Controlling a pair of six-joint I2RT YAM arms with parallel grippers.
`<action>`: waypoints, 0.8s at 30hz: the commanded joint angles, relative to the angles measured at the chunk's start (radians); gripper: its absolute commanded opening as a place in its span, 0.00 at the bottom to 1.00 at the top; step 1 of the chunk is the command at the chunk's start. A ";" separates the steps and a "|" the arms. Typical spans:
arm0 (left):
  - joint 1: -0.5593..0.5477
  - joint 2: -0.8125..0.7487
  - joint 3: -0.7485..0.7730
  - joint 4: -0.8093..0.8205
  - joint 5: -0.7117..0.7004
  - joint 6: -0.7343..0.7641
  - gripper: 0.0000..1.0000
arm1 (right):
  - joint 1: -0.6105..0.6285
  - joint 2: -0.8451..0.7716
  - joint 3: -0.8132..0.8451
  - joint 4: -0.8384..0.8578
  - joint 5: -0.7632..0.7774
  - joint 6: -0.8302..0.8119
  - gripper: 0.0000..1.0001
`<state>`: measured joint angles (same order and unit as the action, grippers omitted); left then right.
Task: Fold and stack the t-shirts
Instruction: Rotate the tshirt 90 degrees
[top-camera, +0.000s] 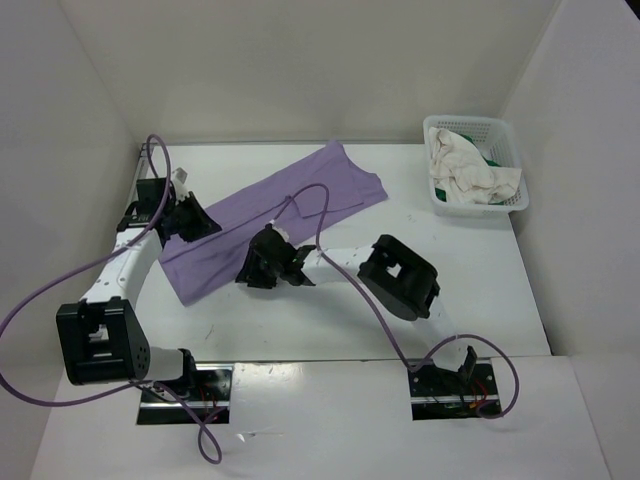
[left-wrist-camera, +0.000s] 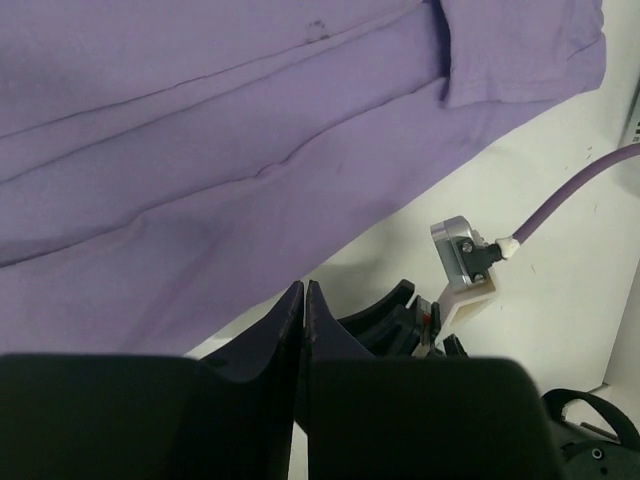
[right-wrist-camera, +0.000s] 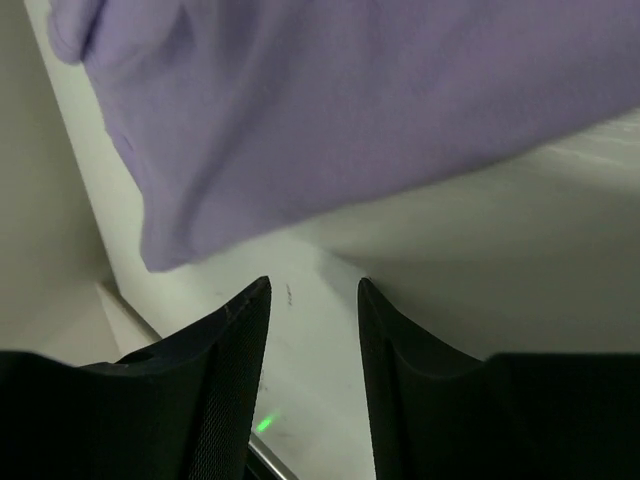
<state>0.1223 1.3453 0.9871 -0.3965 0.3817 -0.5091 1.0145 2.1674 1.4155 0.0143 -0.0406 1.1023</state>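
Left claw (left-wrist-camera: 304, 292) closed; right claw (right-wrist-camera: 313, 292) parted, empty-looking

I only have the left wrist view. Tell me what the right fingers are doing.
Observer: The right fingers stand open with nothing between them; the lavender t-shirt lies just ahead of their tips.
Operator: Report where the other shirts are.
Observer: A cream-white t-shirt sits bunched in the white basket at the table's far right corner.
Operator: Check for a green one.
Observer: A bit of green cloth shows beside the cream one inside that basket.
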 joint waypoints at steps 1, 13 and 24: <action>0.005 0.020 -0.008 0.050 0.029 -0.017 0.08 | 0.016 0.068 0.046 0.029 0.094 0.126 0.47; 0.005 0.011 0.030 0.050 0.057 -0.017 0.09 | 0.016 0.197 0.231 -0.086 0.094 0.134 0.01; -0.190 0.159 0.206 0.060 -0.089 0.035 0.20 | -0.073 -0.266 -0.488 -0.037 -0.100 -0.105 0.01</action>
<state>-0.0277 1.4475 1.1179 -0.3805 0.3206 -0.4995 0.9783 1.9800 1.0859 0.0910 -0.1047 1.1236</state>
